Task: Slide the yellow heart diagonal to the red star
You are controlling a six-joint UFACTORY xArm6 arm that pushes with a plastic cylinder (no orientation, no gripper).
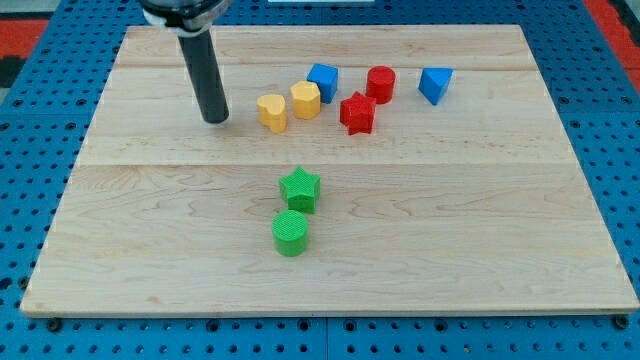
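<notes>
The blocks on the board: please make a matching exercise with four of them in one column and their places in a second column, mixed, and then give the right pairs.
Column one:
1. yellow heart
2. red star
3. green cylinder
4. blue triangle block

Column two:
A. nearest the view's bottom, just below the green star
B. farthest toward the view's right of all the blocks
C. closest block to my tip, on its right in the view
D. just below the red cylinder, right of the yellow hexagon

Pairs: 1-C, 2-D, 3-A, 4-B
</notes>
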